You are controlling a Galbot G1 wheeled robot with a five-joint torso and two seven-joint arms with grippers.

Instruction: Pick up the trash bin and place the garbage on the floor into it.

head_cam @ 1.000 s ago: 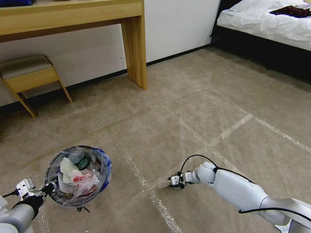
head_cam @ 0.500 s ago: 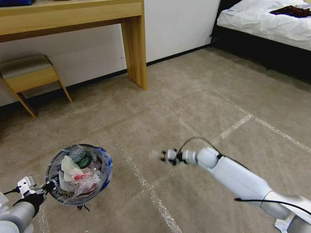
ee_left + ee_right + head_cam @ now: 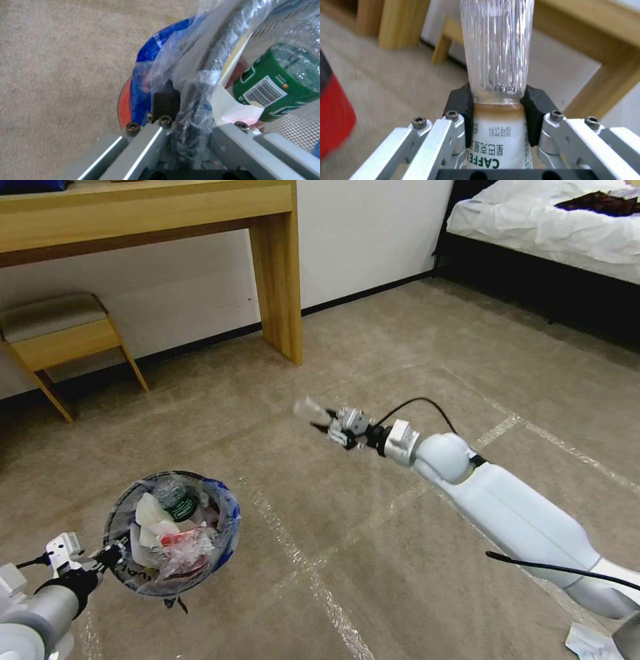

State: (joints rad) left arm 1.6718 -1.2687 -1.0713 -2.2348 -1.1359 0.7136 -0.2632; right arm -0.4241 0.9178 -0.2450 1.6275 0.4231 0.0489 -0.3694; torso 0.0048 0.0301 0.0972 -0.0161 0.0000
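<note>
The trash bin (image 3: 170, 533), red with a clear blue-printed bag, hangs above the carpet at the lower left. It holds garbage: a green-labelled bottle (image 3: 181, 507), white paper and a red wrapper. My left gripper (image 3: 110, 557) is shut on its near rim. In the left wrist view the left gripper (image 3: 186, 105) pinches the bag and rim (image 3: 125, 105), beside the green bottle (image 3: 276, 87). My right gripper (image 3: 333, 427) is raised mid-air right of the bin, shut on a clear ribbed bottle (image 3: 310, 410). The right wrist view shows the bottle (image 3: 496, 50) clamped between the black pads (image 3: 460, 105).
A wooden desk leg (image 3: 277, 273) and a low stool (image 3: 60, 340) stand by the far wall. A bed (image 3: 553, 227) is at the far right. Tape lines (image 3: 307, 567) cross the carpet. A white scrap (image 3: 590, 643) lies at the lower right.
My right gripper has risen from the floor with the clear bottle and swung up and to the left. The bin has shifted slightly right.
</note>
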